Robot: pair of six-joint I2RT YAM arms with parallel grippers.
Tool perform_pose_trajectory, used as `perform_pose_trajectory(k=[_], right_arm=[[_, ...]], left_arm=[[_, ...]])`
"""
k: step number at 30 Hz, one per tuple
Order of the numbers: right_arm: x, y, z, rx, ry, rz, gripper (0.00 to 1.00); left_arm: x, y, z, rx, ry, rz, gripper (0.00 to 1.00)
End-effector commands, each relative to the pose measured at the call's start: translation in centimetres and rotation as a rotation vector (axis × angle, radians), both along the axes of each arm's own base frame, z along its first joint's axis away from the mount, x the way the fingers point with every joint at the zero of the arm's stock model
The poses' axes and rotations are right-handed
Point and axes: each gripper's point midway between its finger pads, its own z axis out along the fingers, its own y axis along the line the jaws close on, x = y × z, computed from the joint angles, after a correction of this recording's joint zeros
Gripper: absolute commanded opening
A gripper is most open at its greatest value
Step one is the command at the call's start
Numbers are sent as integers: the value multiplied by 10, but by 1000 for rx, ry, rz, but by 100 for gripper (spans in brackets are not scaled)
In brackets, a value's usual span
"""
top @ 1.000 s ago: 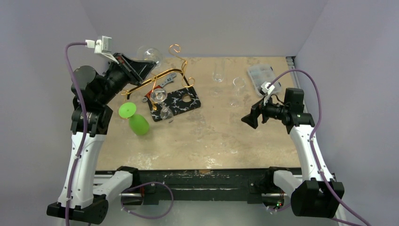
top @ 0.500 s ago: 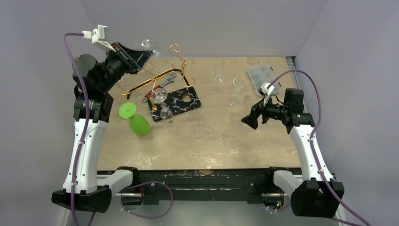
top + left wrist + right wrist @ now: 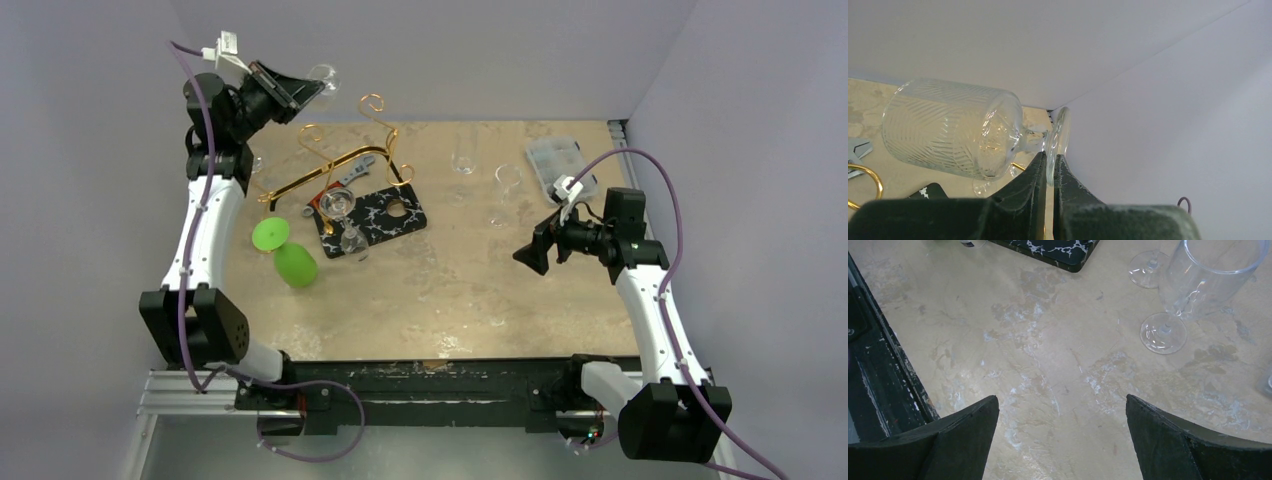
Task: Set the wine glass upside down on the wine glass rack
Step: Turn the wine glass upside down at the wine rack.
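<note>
My left gripper (image 3: 302,90) is raised high at the far left, near the back wall. It is shut on the round foot (image 3: 1058,136) of a clear cut-pattern wine glass (image 3: 323,77). The glass lies roughly sideways in the left wrist view, its bowl (image 3: 948,130) pointing left of the gripper (image 3: 1049,156). The gold wire wine glass rack (image 3: 330,166) stands on the table below and to the right of the held glass, with scroll loops reaching up. A bit of its gold wire (image 3: 868,173) shows in the left wrist view. My right gripper (image 3: 528,255) is open and empty above bare table (image 3: 1063,405).
A green glass (image 3: 285,252) stands upside down at the left. A black white-veined board (image 3: 390,215) holds a small clear glass (image 3: 340,205). A wrench (image 3: 356,171) lies by the rack. Two clear glasses (image 3: 465,150) (image 3: 507,185) and a plastic box (image 3: 555,160) stand at the back right.
My left arm has lowered a little and swung back toward the far wall with the wine glass in it. The right arm has not moved.
</note>
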Motion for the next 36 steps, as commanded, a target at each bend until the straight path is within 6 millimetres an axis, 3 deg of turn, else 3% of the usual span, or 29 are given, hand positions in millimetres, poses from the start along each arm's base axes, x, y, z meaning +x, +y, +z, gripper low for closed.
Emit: perform_pose_trajectory(k=[1,12,27,36], right_arm=[[0,2,8,3,-24,23,96],[-2,2,8,2,-26,32,96],[-5,4,10,3,-31,47,96],[-6,4,10,2,-35,51,96]], left_arm=[[-1,-2,58,-29,-181,-62,0],[47,-1,17,-44,-71,-114,0],[68,9,-45,-64,71,-120,0],[67,8,-68,-59,134,-129,0]])
